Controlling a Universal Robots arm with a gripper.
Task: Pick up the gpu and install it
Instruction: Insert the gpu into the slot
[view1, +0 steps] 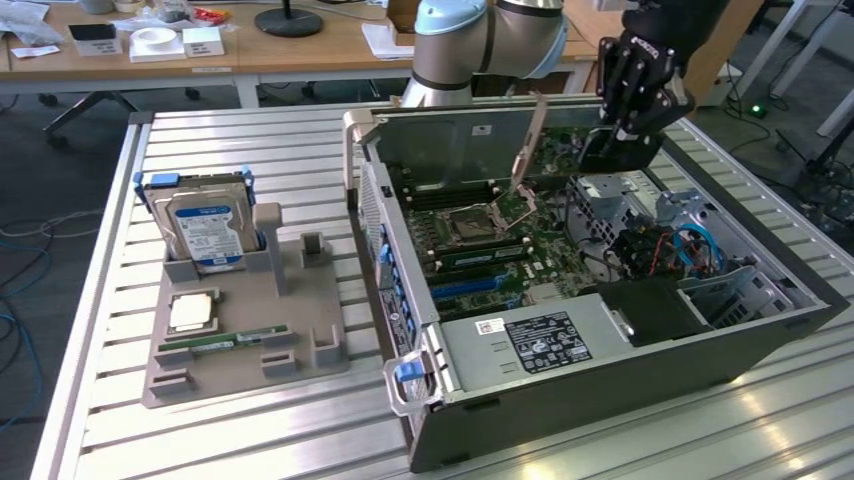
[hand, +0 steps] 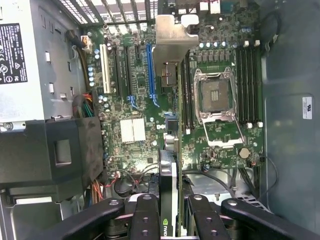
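Note:
My gripper (view1: 622, 135) hangs over the back of the open computer case (view1: 601, 370), shut on the gpu (view1: 617, 152). In the wrist view I see the gpu (hand: 169, 172) edge-on, a thin dark card clamped between the black fingers (hand: 145, 215). Its metal bracket (hand: 172, 37) points away from the camera. The card is held above the motherboard (hand: 135, 130), roughly in line with the long blue slot (hand: 150, 70) and apart from it. In the exterior view the bracket (view1: 530, 140) shows as a thin brownish strip slanting down toward the board.
On the exterior view's left a grey holder (view1: 240, 340) carries a blue-labelled hard drive (view1: 207, 228), a processor (view1: 194, 312) and a green memory stick (view1: 220, 341). Inside the case are the empty processor socket (hand: 215, 95), the power supply (view1: 534, 340) and cable bundles (view1: 661, 250).

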